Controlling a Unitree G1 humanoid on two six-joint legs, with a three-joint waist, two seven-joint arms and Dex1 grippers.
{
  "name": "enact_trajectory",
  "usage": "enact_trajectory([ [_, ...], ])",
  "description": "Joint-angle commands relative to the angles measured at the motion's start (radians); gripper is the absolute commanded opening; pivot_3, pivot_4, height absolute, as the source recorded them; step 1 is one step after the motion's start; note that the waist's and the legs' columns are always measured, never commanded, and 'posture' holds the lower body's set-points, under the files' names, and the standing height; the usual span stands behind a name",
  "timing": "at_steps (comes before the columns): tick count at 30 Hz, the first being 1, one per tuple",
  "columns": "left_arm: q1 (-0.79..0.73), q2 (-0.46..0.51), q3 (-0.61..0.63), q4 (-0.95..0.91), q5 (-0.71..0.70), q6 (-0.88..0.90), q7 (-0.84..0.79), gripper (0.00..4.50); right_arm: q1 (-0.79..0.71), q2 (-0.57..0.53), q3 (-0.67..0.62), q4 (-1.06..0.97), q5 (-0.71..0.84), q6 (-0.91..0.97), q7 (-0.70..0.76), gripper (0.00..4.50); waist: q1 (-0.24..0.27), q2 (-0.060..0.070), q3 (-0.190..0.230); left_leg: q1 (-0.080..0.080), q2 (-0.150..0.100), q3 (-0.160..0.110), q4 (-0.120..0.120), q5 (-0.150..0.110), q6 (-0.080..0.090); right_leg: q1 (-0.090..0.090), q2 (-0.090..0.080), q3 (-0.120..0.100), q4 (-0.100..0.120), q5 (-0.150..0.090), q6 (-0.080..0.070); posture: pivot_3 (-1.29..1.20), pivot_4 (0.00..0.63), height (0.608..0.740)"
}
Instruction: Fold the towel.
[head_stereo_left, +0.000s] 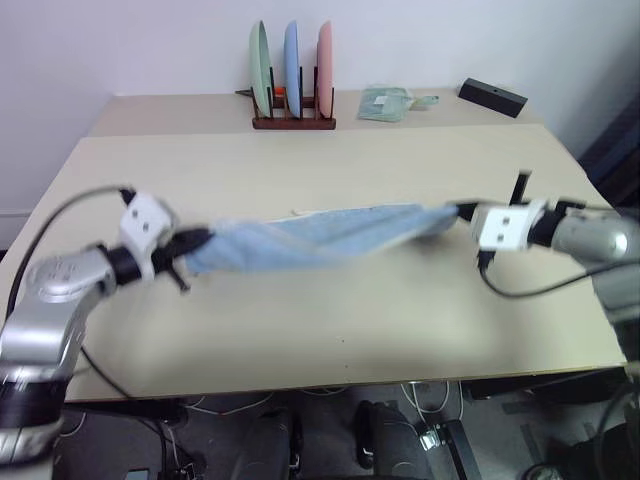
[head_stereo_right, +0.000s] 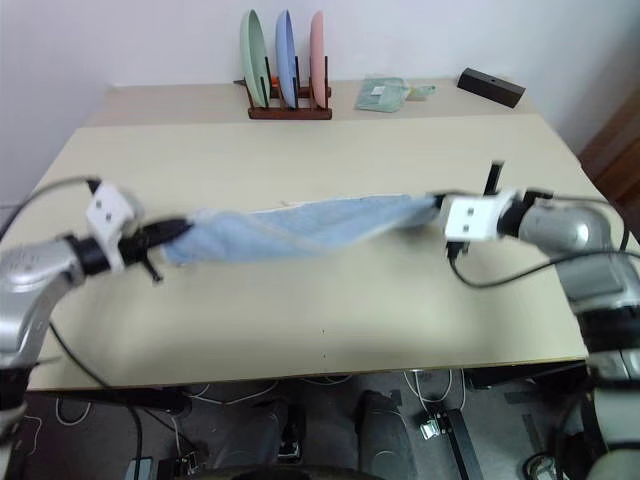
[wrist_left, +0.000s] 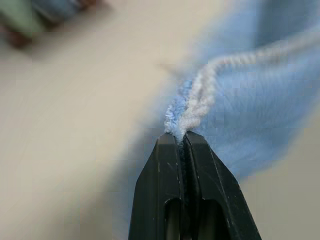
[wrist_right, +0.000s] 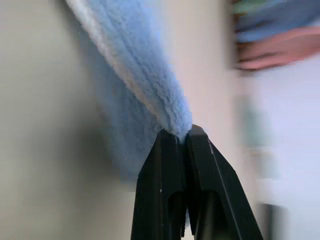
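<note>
Both arms reach in from the near edge in the head views, and between them the towel (head_stereo_left: 320, 238) hangs stretched in a shallow sag above the worktop (head_stereo_left: 330, 320). On the robot's left, the left claw (head_stereo_left: 192, 240) is clamped on one end of the light blue cloth; on the right, the right claw (head_stereo_left: 462, 211) is clamped on the other end. Bunched at both ends, the cloth spreads wider across its middle, where a pale stitched edge runs along the upper side. At the far side of the worktop stands a wooden rack (head_stereo_left: 293, 122) holding three upright plates: green (head_stereo_left: 259, 68), blue (head_stereo_left: 291, 68) and pink (head_stereo_left: 325, 68). To the right of the rack lies a small pale green folded item (head_stereo_left: 385, 103), and further right, near the far corner, a black block (head_stereo_left: 492, 96). Cables and floor clutter lie below the near edge.

From the left wrist, the two black fingers (wrist_left: 167, 175) are pressed together on a corner of the towel (wrist_left: 250, 115), with its white edging (wrist_left: 200, 95) rising straight out of the tips.

From the right wrist, the fingers (wrist_right: 162, 170) are likewise closed together, pinching a narrow fold of blue terry (wrist_right: 145, 75) that runs away over the worktop; the plates appear as blurred coloured bands (wrist_right: 275, 35).
</note>
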Motion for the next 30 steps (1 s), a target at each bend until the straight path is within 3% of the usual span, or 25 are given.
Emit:
enact_trajectory([
  [1,-0.254,-0.026,0.001,0.276,0.146,-0.194,0.200,0.00,-0.204,0.019,0.030,0.176,-0.145,-0.041,-0.178,0.03,0.000,0.000,0.000,0.000,0.000,0.000,0.000,0.000,0.000,0.000,0.000,0.000,0.000,0.000,0.000,0.00,0.150,0.737],
  [4,-0.516,-0.040,0.048,0.505,0.168,-0.350,0.330,0.00,-0.409,0.038,0.068,0.317,-0.227,-0.085,-0.305,0.03,-0.006,-0.001,0.001,-0.006,-0.001,0.001,0.000,0.000,0.000,-0.006,0.000,0.000,0.000,0.001,0.002,0.00,0.150,0.737],
  [8,-0.572,-0.013,0.074,0.574,0.129,-0.419,0.278,0.00,-0.476,0.049,0.075,0.363,-0.178,-0.140,-0.269,0.03,-0.022,-0.001,0.000,-0.014,-0.001,0.002,-0.003,0.000,0.000,-0.013,0.000,-0.001,-0.003,0.001,0.004,0.00,0.150,0.737],
  [11,-0.414,0.034,0.096,0.457,0.042,-0.332,0.108,0.00,-0.397,0.038,0.059,0.279,-0.050,-0.154,-0.110,0.03,-0.035,0.000,0.000,-0.012,-0.001,0.005,-0.007,0.000,0.000,-0.012,-0.001,-0.003,-0.005,0.000,0.006,0.00,0.150,0.737],
  [14,-0.140,0.091,0.119,0.275,-0.027,-0.254,-0.036,0.00,-0.252,0.017,0.054,0.134,0.078,-0.094,0.066,0.03,-0.048,0.000,0.000,-0.013,0.000,0.008,-0.007,0.000,0.000,-0.012,-0.001,-0.004,-0.003,0.000,0.007,0.00,0.150,0.737],
  [17,0.092,0.111,0.161,0.105,-0.092,-0.159,-0.098,0.00,-0.101,-0.003,0.046,-0.014,0.180,0.005,0.195,0.03,-0.049,0.001,0.001,-0.013,0.002,0.005,-0.002,0.000,0.000,-0.011,-0.002,-0.004,-0.001,0.000,0.006,0.00,0.150,0.737],
  [22,0.501,0.158,0.217,-0.167,-0.160,-0.008,-0.218,0.00,0.211,-0.128,0.027,-0.294,0.340,0.262,0.425,0.03,-0.021,0.001,0.001,-0.010,0.001,0.003,0.001,-0.002,0.003,-0.010,-0.006,-0.005,0.000,0.000,0.005,0.00,0.150,0.737],
  [30,0.738,0.232,0.354,-0.405,-0.337,0.278,-0.324,0.00,0.383,-0.276,-0.081,-0.513,0.529,0.553,0.597,0.03,-0.010,0.002,0.000,-0.006,0.000,0.003,0.001,-0.003,0.005,-0.007,-0.010,-0.005,0.000,-0.001,0.000,0.00,0.150,0.737],
])
